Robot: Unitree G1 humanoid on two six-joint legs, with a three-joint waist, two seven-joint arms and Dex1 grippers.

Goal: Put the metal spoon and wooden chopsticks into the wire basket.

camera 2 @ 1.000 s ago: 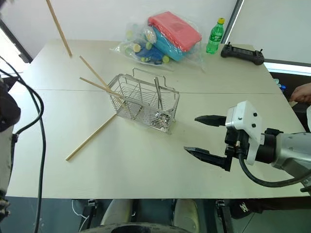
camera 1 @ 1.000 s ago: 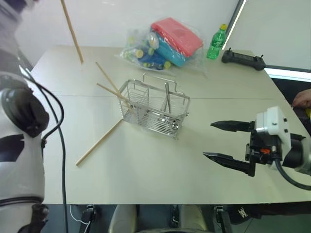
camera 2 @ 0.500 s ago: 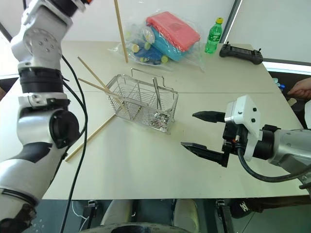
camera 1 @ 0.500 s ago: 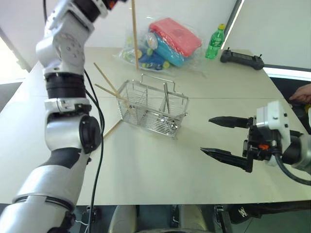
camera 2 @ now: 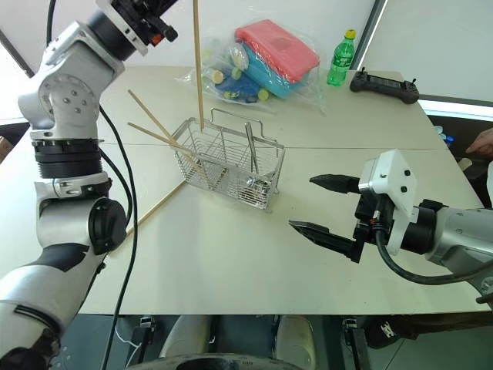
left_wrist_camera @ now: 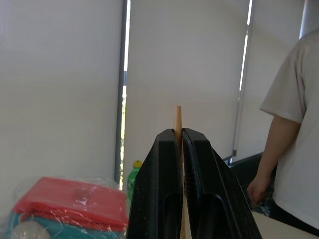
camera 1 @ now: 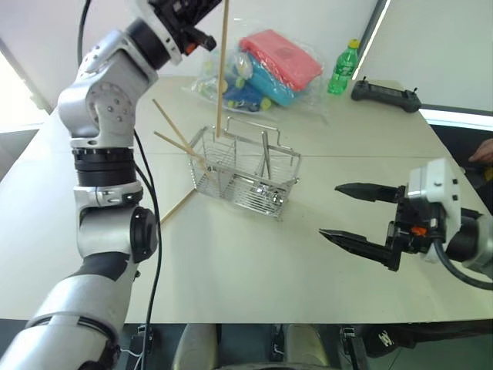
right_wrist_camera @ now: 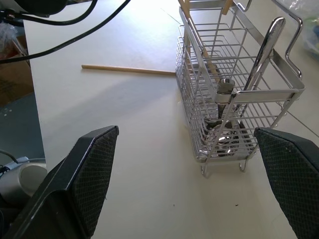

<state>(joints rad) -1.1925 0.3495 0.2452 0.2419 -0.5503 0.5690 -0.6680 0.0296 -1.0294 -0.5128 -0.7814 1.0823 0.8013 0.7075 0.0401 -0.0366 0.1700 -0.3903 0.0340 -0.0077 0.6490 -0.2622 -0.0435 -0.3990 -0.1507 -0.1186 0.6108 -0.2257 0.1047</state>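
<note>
Between the left jaws: one of the wooden chopsticks (camera 2: 197, 62), pinched upright by the shut black fingers (left_wrist_camera: 159, 189), its lower tip hanging just above the far left corner of the wire basket (camera 2: 228, 164).
Left gripper (camera 1: 202, 15): raised high over the table's far left side, closed on that stick.
Wire basket: stands on the table (camera 2: 231, 262), below the left jaws and ahead-left of the right jaws.
Metal spoon (right_wrist_camera: 251, 64): already in the basket, bowl down, handle leaning up past the rim, ahead-left of the right jaws.
Other chopsticks: two lean out of the basket's left end (camera 2: 154, 127), slanting up and away; one lies flat on the table (camera 2: 154, 210) at the basket's left, one end close to the basket's foot.
Right gripper (camera 2: 322, 206): hovers above the table to the basket's right, well apart from it, jaws spread wide and empty, pointing towards the basket.
Beyond the basket: a clear plastic bag (camera 2: 258, 65) of colourful items, a green bottle (camera 2: 340, 58), a black controller (camera 2: 385, 85).
Behind the left jaws: a person (left_wrist_camera: 294, 144) in a pale shirt.
</note>
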